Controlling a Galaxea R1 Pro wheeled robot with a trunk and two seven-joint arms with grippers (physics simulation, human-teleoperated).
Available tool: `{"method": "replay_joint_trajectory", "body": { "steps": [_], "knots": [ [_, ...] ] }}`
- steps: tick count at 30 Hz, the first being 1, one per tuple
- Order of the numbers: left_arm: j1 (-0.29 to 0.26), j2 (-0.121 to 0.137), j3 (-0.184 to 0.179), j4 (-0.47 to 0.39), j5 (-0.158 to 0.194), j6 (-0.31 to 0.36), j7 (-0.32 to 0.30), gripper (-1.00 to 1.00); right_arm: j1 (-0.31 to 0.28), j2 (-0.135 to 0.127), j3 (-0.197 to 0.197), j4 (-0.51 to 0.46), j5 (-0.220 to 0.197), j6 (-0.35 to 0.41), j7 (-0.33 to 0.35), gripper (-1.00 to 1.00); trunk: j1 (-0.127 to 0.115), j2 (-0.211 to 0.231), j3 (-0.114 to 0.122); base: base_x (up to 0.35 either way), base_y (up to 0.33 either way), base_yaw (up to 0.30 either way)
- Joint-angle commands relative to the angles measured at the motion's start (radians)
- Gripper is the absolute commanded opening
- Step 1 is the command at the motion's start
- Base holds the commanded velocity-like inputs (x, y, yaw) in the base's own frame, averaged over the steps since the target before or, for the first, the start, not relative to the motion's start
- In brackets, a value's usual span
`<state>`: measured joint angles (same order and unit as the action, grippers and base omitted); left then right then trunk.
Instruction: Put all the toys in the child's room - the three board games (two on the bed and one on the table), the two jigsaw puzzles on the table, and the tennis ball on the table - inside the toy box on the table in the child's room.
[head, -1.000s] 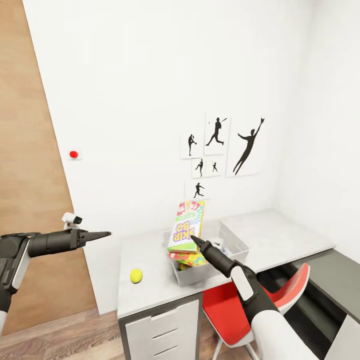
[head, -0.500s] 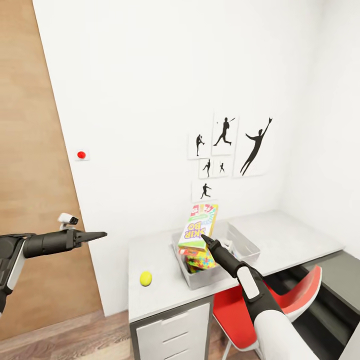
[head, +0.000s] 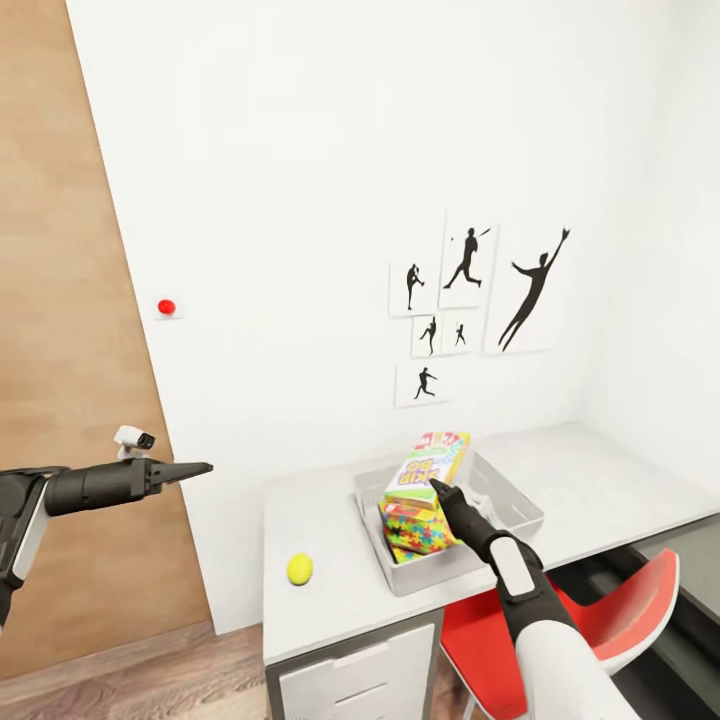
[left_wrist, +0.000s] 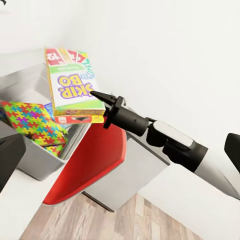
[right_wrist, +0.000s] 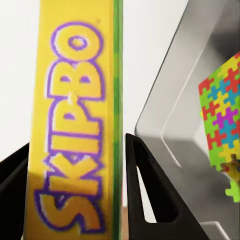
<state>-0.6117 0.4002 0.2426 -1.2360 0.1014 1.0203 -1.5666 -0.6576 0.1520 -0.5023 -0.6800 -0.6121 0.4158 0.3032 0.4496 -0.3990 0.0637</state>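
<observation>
My right gripper (head: 437, 487) is shut on a yellow-green Skip-Bo board game (head: 425, 468), held upright and tilted over the light grey toy box (head: 455, 568). In the right wrist view the board game (right_wrist: 75, 125) sits between the two black fingers (right_wrist: 150, 200). A bright jigsaw puzzle (head: 420, 525) lies inside the box with other flat boxes under it. The tennis ball (head: 299, 569) rests on the pale table (head: 330, 610), left of the toy box. My left gripper (head: 205, 466) hovers well left of the table, open and holding nothing; its fingers (left_wrist: 10, 157) stand wide apart.
A red-and-white chair (head: 600, 625) is tucked under the table on the right. White drawers (head: 360, 675) sit below the table top. Black silhouette posters (head: 470, 300) hang on the white wall. A wooden panel (head: 60, 350) stands at the left, with plank floor (head: 120, 680) below.
The view has swung, so the table and posters sit further right. The right gripper has lowered the Skip-Bo board game closer to the toy box. The left arm has barely moved.
</observation>
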Motion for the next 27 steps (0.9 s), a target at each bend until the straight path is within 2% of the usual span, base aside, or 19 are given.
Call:
{"method": "replay_joint_trajectory", "body": {
  "steps": [1, 7, 12, 18, 19, 24, 27],
  "knots": [
    [0.0, 0.0, 0.0, 0.0, 0.0, 0.011, -0.004, 1.0, -0.001, 0.001, -0.01, -0.001, -0.008, 0.008, -0.003, -1.0, 0.0, -0.001, -0.002, 0.003, 0.0, 0.101],
    [0.0, 0.0, 0.001, 0.001, 0.0, 0.011, -0.004, 1.0, -0.001, 0.002, -0.017, -0.001, -0.013, -0.075, -0.014, -1.0, 0.0, -0.001, -0.011, 0.001, 0.0, 0.101],
    [0.0, 0.0, 0.0, 0.0, 0.0, 0.011, -0.004, 1.0, -0.002, 0.002, -0.04, -0.001, -0.012, -0.093, -0.015, -1.0, 0.0, -0.001, -0.019, 0.0, 0.0, 0.1],
    [0.0, 0.0, 0.0, 0.001, -0.001, 0.011, -0.004, 1.0, -0.001, 0.01, -0.048, -0.008, -0.014, -0.162, -0.017, -1.0, 0.0, -0.001, -0.026, 0.0, 0.0, 0.078],
    [0.0, 0.0, 0.0, 0.0, -0.001, 0.011, -0.004, 1.0, -0.002, 0.014, -0.048, -0.01, -0.014, -0.182, -0.031, -1.0, 0.0, -0.001, -0.026, 0.0, 0.0, 0.021],
    [0.0, -0.001, 0.0, 0.001, -0.001, 0.01, -0.004, 1.0, -0.025, 0.023, -0.045, -0.016, -0.023, -0.264, -0.242, -1.0, 0.0, -0.001, -0.026, 0.0, 0.0, 0.005],
    [0.0, -0.001, 0.0, 0.0, -0.001, 0.009, -0.004, 1.0, -0.041, 0.023, -0.043, -0.015, -0.028, -0.294, -0.29, -1.0, 0.0, -0.001, -0.026, 0.0, 0.0, 0.0]
  ]
}}
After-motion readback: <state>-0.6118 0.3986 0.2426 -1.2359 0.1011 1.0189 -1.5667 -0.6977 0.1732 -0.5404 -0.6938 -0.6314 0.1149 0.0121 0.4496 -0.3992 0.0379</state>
